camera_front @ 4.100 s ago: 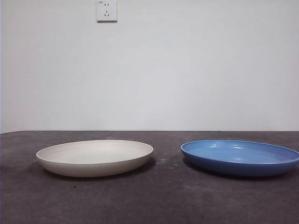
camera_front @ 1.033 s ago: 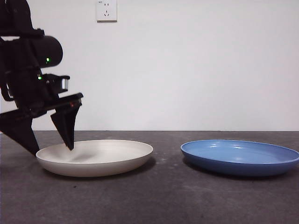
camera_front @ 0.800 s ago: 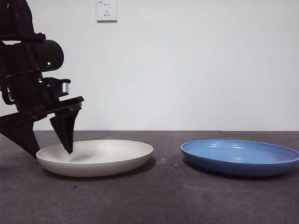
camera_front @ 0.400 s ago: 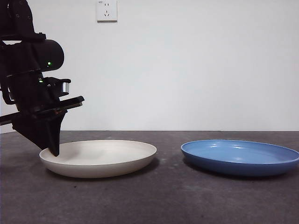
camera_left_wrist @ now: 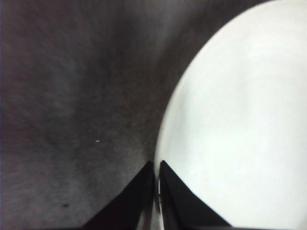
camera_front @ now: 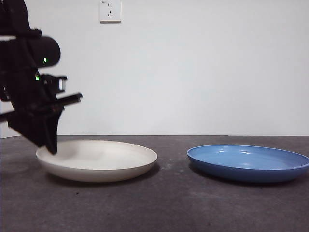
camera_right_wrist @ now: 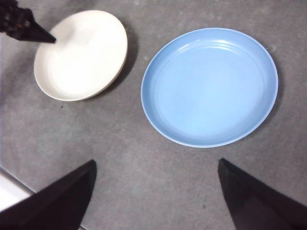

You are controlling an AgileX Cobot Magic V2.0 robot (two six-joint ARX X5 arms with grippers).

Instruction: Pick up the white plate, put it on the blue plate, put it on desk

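The white plate (camera_front: 101,159) lies on the left of the desk (camera_front: 169,208), its left edge raised a little off the surface. My left gripper (camera_front: 50,147) is shut on that left rim; the left wrist view shows the two jaws (camera_left_wrist: 157,167) pinched on the edge of the white plate (camera_left_wrist: 240,120). The blue plate (camera_front: 248,162) lies flat and empty on the right. My right gripper (camera_right_wrist: 157,162) is open and empty, high above the desk, looking down on the blue plate (camera_right_wrist: 211,86), the white plate (camera_right_wrist: 84,52) and the left gripper (camera_right_wrist: 29,28).
A white wall with a power socket (camera_front: 110,10) stands behind the desk. A gap of bare desk (camera_front: 173,166) separates the two plates. The desk's edge shows in a corner of the right wrist view (camera_right_wrist: 14,184).
The left arm came down to the white plate's left rim and its jaws closed on it. The plate shifted slightly and its left edge has risen.
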